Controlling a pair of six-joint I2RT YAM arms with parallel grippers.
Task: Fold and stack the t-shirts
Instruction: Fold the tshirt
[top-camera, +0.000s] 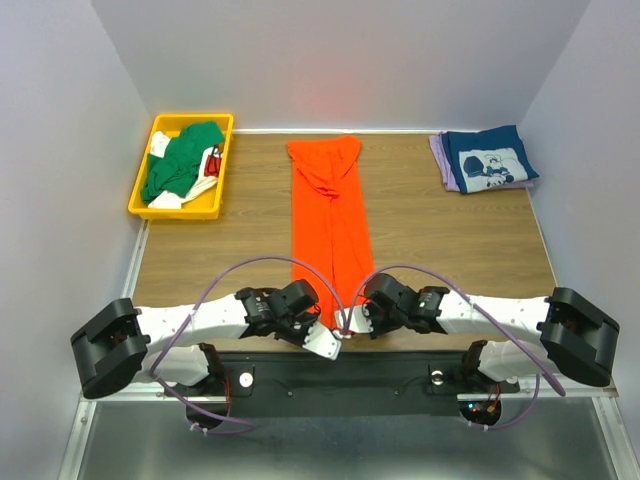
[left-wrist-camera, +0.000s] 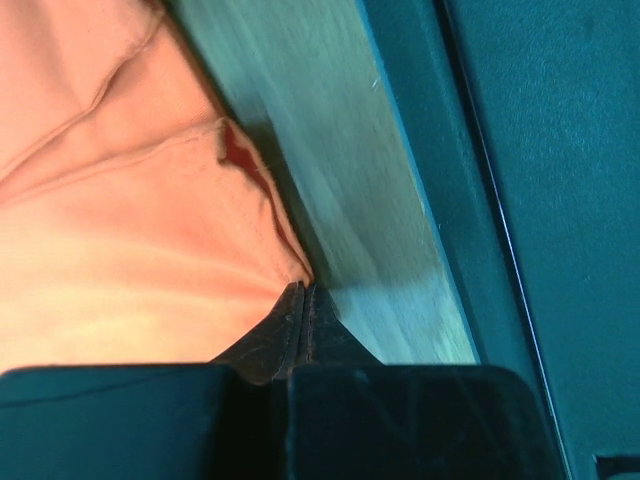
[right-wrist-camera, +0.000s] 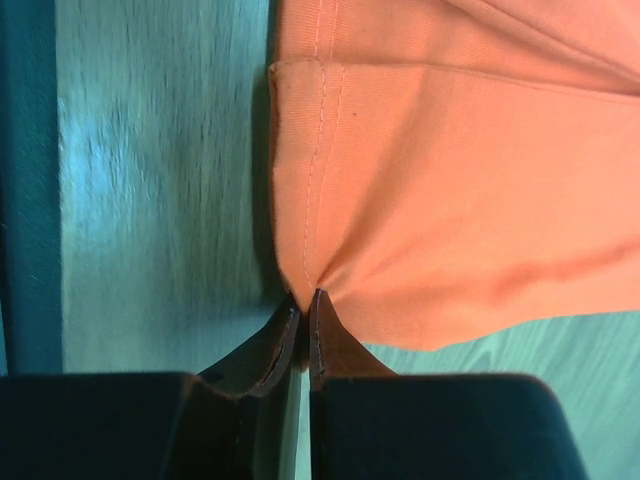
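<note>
Top external, near table (top-camera: 440, 240) edge: left end effector (top-camera: 337, 336) pinching near hem of orange t-shirt (top-camera: 328, 215), right end effector (top-camera: 347, 326) pinching same hem alongside. Stretches lengthwise mid-table. Beyond: green t-shirt (top-camera: 182, 160) in yellow bin (top-camera: 145, 205), far left; navy t-shirt (top-camera: 490, 160) atop lavender t-shirt (top-camera: 438, 160), far right.

Even bright overhead light, soft shadows, wrist views teal-tinted, perhaps slightly motion-blurred
</note>
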